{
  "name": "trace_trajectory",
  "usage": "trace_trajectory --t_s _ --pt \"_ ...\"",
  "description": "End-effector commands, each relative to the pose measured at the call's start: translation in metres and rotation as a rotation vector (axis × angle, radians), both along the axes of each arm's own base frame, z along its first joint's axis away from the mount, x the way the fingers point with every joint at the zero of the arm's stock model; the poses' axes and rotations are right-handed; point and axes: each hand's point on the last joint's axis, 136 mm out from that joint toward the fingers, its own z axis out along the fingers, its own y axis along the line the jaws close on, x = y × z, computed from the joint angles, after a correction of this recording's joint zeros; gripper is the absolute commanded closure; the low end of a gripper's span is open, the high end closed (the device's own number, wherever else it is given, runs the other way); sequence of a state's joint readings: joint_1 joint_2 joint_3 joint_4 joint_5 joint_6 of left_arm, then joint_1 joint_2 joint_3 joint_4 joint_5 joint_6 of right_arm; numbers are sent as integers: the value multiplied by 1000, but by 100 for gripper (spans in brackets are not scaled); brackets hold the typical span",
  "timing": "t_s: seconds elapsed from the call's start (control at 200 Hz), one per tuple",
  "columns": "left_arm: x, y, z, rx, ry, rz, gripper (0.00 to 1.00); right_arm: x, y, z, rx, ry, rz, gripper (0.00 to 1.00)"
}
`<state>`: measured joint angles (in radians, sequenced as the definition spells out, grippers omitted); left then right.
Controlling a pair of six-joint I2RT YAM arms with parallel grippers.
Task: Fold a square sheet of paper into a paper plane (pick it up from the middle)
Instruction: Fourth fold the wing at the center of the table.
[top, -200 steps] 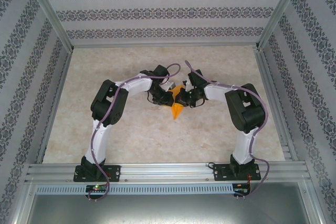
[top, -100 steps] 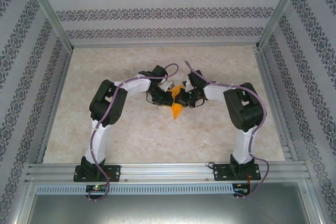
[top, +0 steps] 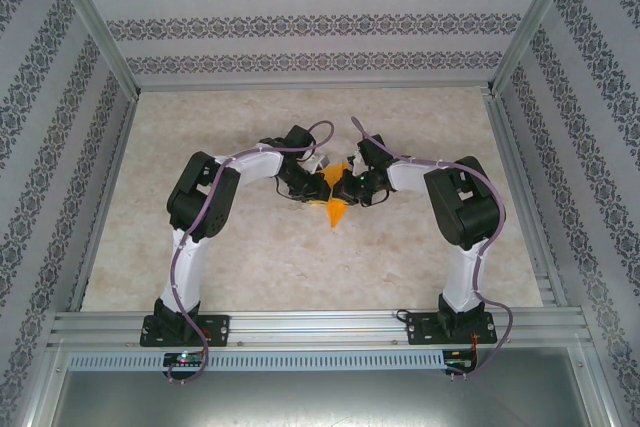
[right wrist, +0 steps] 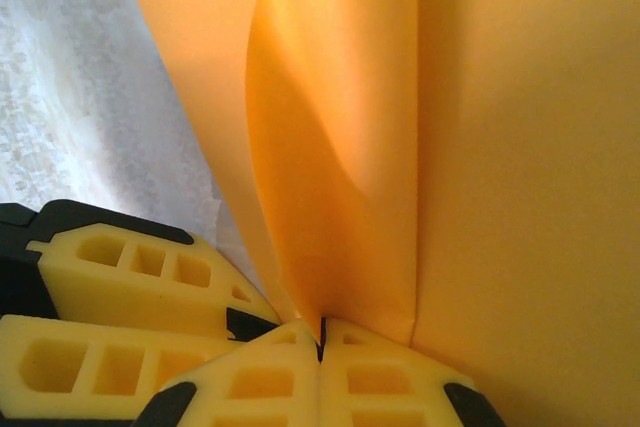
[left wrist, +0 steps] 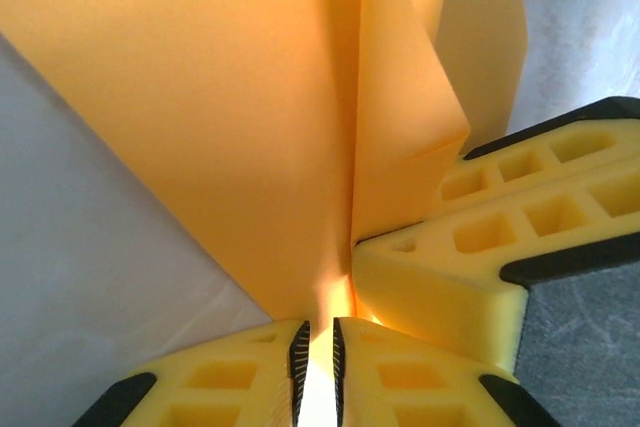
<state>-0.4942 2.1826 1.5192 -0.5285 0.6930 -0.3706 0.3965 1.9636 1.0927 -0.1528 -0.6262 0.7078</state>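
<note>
Orange-yellow thin paper sheet [top: 338,209], creased lengthwise, tip pointing toward the arm bases, at the middle of the pale marbled tabletop [top: 250,247] between both arms. Left gripper [left wrist: 318,342]: fingers slightly apart at the crease. Right gripper [right wrist: 321,332]: fingers pinching the fold, just beside the left's.
</note>
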Motion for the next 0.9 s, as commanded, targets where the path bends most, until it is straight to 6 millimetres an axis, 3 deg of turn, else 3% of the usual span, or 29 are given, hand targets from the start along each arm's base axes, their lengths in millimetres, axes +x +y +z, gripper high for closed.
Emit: trace_trajectory --t_s 0.0,0.43,0.899 --pt "26 1 10 -8 -109 62 78 -14 -9 -23 -71 41 6 96" --pt "38 0 54 -106 -180 209 76 -17 -11 -20 -67 35 6 96" --pt "25 -10 26 -114 -71 260 84 -16 -9 -11 -49 18 6 97"
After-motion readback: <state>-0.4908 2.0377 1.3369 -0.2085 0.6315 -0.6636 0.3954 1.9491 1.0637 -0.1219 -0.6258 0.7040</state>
